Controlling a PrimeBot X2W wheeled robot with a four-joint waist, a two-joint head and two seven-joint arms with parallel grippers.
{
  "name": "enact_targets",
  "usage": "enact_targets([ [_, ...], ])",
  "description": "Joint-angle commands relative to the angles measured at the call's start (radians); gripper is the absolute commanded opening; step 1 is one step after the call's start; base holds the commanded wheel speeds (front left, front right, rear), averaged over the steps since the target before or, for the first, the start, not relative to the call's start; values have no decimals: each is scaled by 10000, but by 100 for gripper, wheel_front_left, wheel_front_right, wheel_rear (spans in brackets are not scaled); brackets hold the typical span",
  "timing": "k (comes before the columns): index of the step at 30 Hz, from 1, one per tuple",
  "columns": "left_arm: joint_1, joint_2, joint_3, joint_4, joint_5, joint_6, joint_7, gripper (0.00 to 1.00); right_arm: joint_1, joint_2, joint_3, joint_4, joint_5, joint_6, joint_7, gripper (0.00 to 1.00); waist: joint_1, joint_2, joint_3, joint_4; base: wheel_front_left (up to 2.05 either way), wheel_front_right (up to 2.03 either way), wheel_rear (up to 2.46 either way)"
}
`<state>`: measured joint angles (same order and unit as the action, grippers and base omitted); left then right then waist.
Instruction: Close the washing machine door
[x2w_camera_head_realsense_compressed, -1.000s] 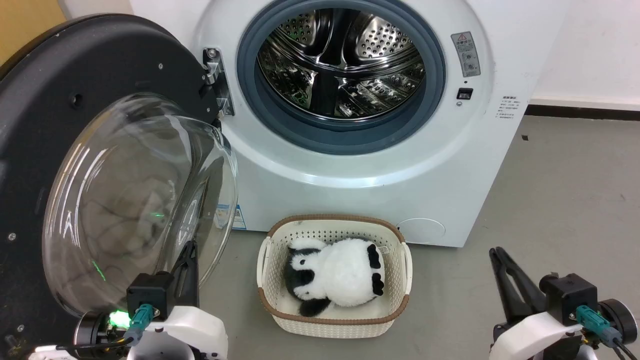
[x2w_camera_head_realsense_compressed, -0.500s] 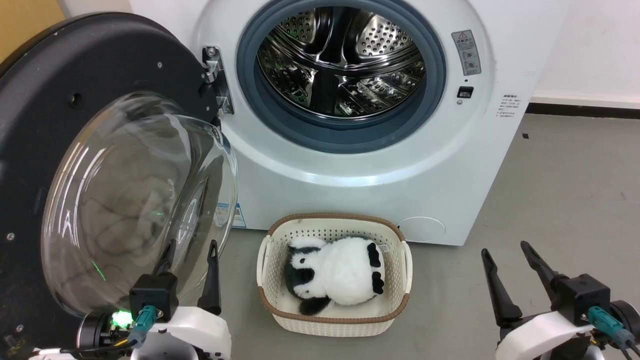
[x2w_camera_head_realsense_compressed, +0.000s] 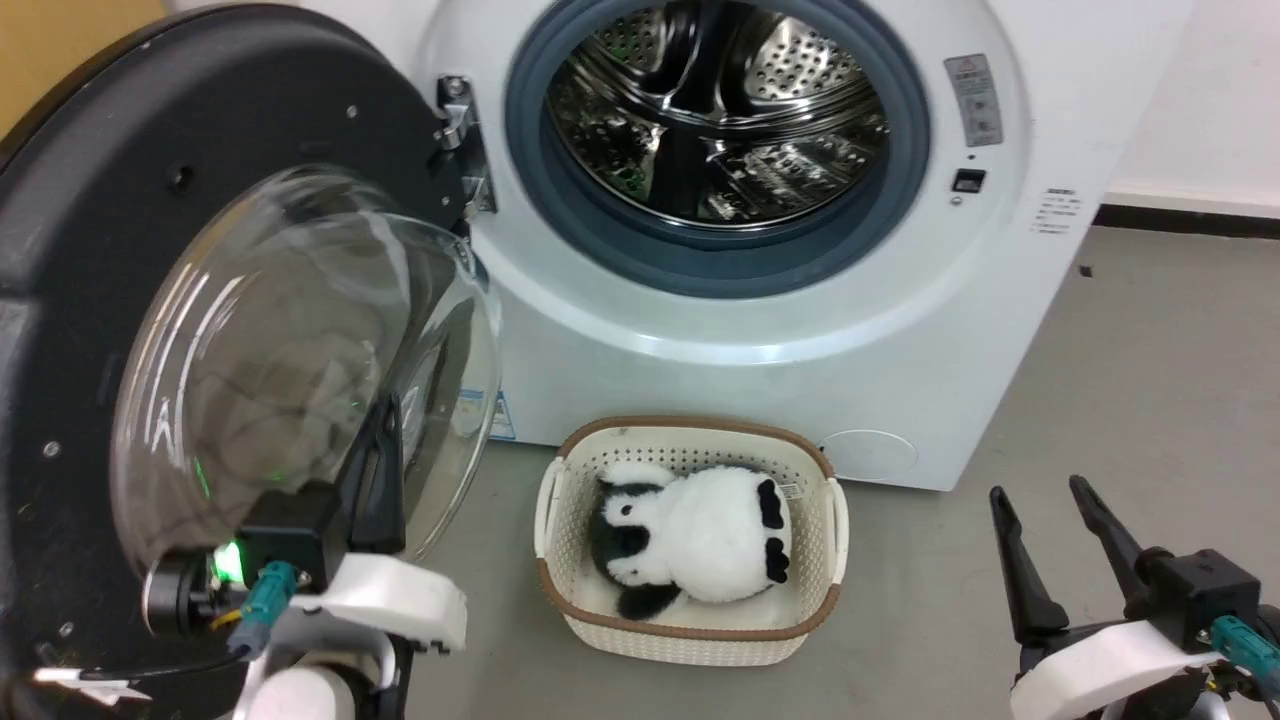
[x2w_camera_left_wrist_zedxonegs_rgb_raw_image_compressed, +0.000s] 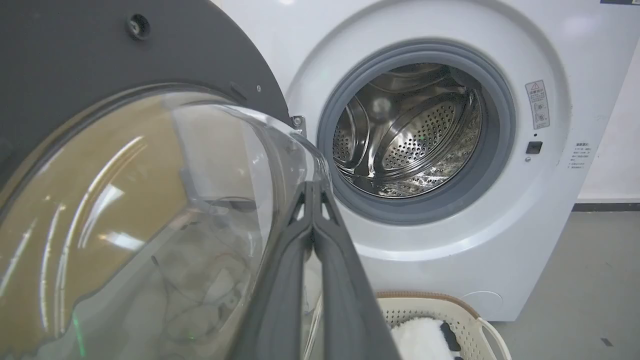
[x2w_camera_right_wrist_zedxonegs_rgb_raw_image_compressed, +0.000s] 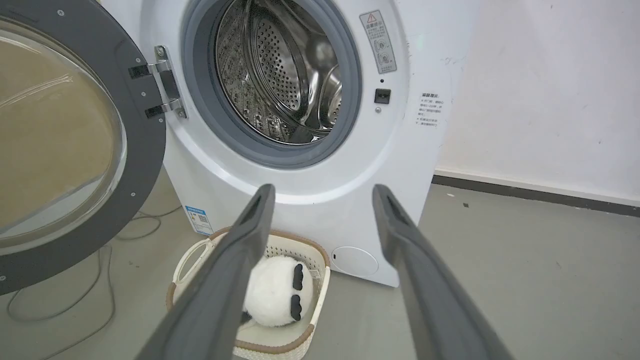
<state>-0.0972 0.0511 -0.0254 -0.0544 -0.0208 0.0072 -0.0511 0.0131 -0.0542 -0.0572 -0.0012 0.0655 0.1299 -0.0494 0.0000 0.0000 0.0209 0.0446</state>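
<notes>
The washing machine door (x2w_camera_head_realsense_compressed: 90, 200), a black disc with a clear glass bowl (x2w_camera_head_realsense_compressed: 280, 330), stands swung wide open at the left of the white washing machine (x2w_camera_head_realsense_compressed: 760, 330). The steel drum (x2w_camera_head_realsense_compressed: 720, 110) is exposed behind its grey ring. My left gripper (x2w_camera_head_realsense_compressed: 388, 405) is shut on nothing and raised in front of the bowl's right side. In the left wrist view its tips (x2w_camera_left_wrist_zedxonegs_rgb_raw_image_compressed: 312, 185) lie by the bowl's edge (x2w_camera_left_wrist_zedxonegs_rgb_raw_image_compressed: 280, 130); contact cannot be told. My right gripper (x2w_camera_head_realsense_compressed: 1035, 490) is open, low at the right, away from the door (x2w_camera_right_wrist_zedxonegs_rgb_raw_image_compressed: 145, 150). It (x2w_camera_right_wrist_zedxonegs_rgb_raw_image_compressed: 322, 187) faces the machine (x2w_camera_right_wrist_zedxonegs_rgb_raw_image_compressed: 390, 165).
A cream basket (x2w_camera_head_realsense_compressed: 690, 630) holding a black-and-white panda plush (x2w_camera_head_realsense_compressed: 700, 530) sits on the grey floor right below the porthole, between my two arms. A cable (x2w_camera_right_wrist_zedxonegs_rgb_raw_image_compressed: 60, 310) trails on the floor under the open door. A white wall (x2w_camera_right_wrist_zedxonegs_rgb_raw_image_compressed: 525, 90) stands to the machine's right.
The head camera has shifted, so the whole picture moved right. My left gripper, open half a second ago, has shut and risen along the glass bowl. My right gripper opened and stays open.
</notes>
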Motion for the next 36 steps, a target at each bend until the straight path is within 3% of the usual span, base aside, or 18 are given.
enact_targets([
  [1, -282, 16, -18, -135, -42, -57, -102, 0, -168, 9, -69, 11, 105, 2, -121, 100, 0, 0, 34, 105, 0, 0, 0],
  [19, -2068, 3, 712, -1272, -1139, -513, -458, 0, -252, 15, -506, 3, 415, 3, -476, 100, 0, 0, 169, 1429, 0, 0, 0],
  [29, -2870, 251, 1829, -1645, -2716, -627, -666, 0, -445, 18, -442, 109, 559, 4, -685, 100, 0, 0, 316, 2023, 0, 0, 0],
  [36, -2972, 506, 3449, -836, -4987, -736, -875, 0, -575, 21, -528, 194, 702, 4, -893, 100, 0, 0, 474, 2496, 0, 0, 0],
])
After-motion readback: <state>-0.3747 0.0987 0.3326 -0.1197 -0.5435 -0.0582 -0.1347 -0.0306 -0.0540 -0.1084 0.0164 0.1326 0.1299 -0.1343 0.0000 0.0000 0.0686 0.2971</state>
